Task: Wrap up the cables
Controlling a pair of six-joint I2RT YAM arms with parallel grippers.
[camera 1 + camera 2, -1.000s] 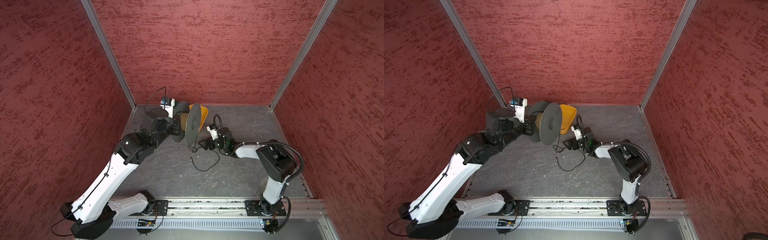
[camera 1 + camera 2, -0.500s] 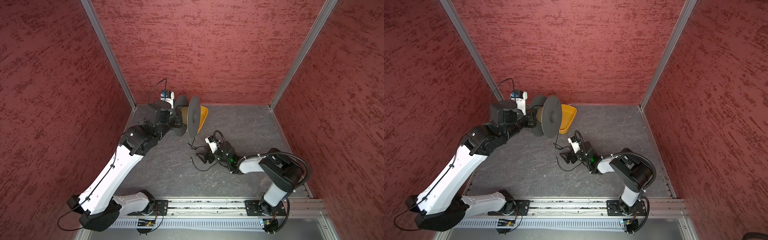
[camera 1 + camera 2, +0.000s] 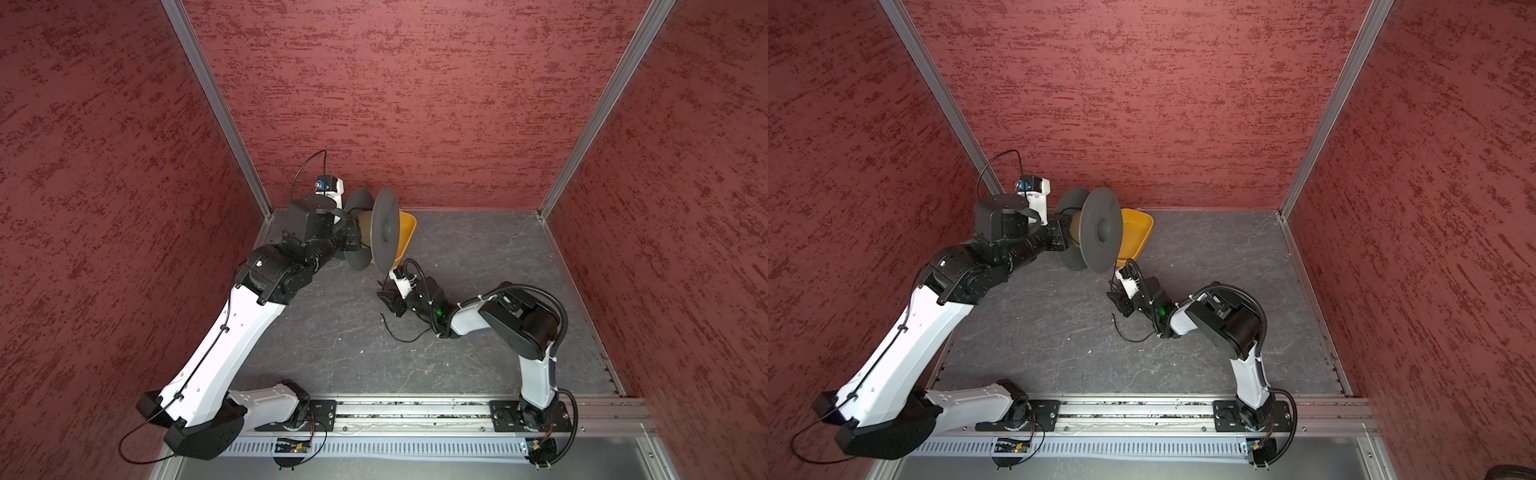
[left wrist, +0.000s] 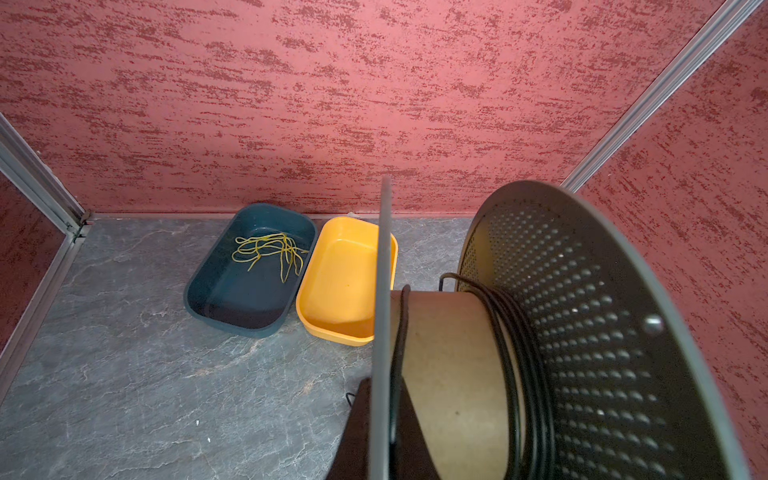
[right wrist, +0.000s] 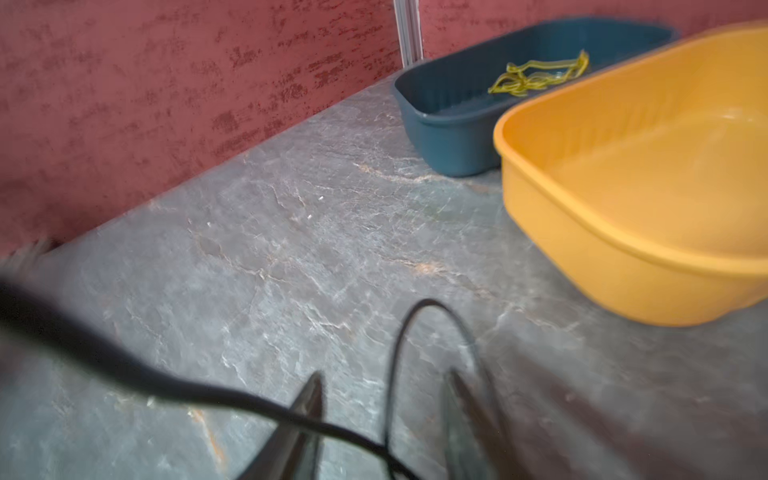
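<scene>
Black cable (image 4: 519,374) sits only a few turns deep on the spool (image 3: 385,232) that my left pincer (image 3: 351,242) clamps, while my right pincer (image 5: 384,378), jaws apart, straddles the loose tail on the floor (image 3: 324,345).

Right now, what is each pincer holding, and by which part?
Left pincer grips the spool by one flange's rim. Right pincer holds nothing: jaws apart, cable between them.

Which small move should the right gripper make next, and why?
Probably close the right gripper on the black cable: its jaws stand apart with a cable loop between them, and slack trails from the raised spool, not yet wound.
</scene>
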